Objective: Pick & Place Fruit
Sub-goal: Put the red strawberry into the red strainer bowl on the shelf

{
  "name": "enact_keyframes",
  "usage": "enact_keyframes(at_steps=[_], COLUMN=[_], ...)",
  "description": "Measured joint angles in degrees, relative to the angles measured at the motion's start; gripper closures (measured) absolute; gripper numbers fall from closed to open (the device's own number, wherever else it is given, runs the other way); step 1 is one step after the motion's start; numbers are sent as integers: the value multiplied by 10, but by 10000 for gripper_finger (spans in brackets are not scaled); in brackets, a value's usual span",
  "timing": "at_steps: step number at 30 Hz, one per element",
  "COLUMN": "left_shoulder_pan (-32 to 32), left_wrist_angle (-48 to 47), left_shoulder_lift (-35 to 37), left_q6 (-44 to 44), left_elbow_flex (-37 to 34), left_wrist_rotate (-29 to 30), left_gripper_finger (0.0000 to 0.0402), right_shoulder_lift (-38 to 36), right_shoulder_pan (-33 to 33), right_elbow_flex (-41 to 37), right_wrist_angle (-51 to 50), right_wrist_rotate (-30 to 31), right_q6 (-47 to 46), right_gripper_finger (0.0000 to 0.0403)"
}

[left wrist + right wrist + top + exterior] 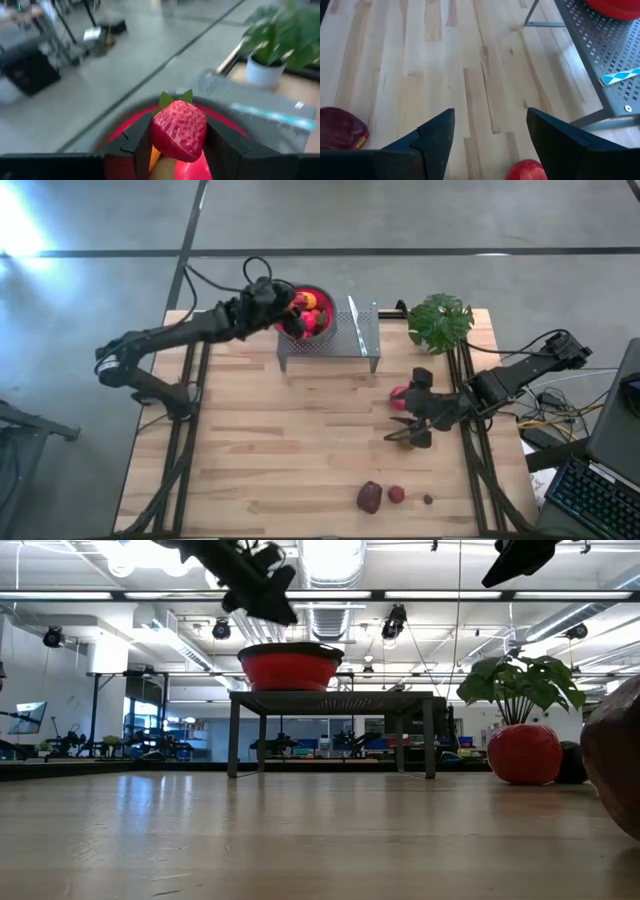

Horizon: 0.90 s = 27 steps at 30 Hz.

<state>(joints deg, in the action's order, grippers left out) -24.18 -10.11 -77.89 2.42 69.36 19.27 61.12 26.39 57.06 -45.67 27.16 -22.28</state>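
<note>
Strawberry (pixel 178 130) sits clamped in your left gripper (pixel 178 142) above the bowl (pixel 322 304), ready to drop; your right gripper (pixel 490 132) hangs spread over an apple (pixel 527 170).

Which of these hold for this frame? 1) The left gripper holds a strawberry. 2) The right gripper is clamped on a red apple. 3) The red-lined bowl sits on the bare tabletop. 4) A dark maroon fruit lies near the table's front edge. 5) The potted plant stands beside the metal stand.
1) The left gripper holds a red toy strawberry: true, above the red-lined round bowl.
2) False: the right gripper is open and empty; a red apple lies on the wood below it.
3) False: the bowl sits on a perforated grey metal stand.
4) True: the dark maroon fruit lies there.
5) True: the green leafy potted plant stands at the stand's right.
</note>
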Motion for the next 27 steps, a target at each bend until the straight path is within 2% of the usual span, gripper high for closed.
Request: enact_keyframes(at_steps=[6,18,27], left_shoulder_pan=[-16,-15,-14], left_wrist_angle=[-67,-132,-140], left_shoulder_lift=[0,-1,-2], left_q6=[-22,-55,-47], left_elbow_flex=[0,-1,-2], left_wrist_rotate=[-4,-4,-4], left_gripper_finger=[251,248,222], right_shoulder_lift=[0,0,0], right_shoulder_pan=[-2,-2,-2], right_elbow_flex=[0,-1,-1], right_wrist_angle=[-8,-8,-7], right_wrist_rotate=[0,0,0], right_q6=[0,-2,-2], right_gripper_finger=[156,131,158])
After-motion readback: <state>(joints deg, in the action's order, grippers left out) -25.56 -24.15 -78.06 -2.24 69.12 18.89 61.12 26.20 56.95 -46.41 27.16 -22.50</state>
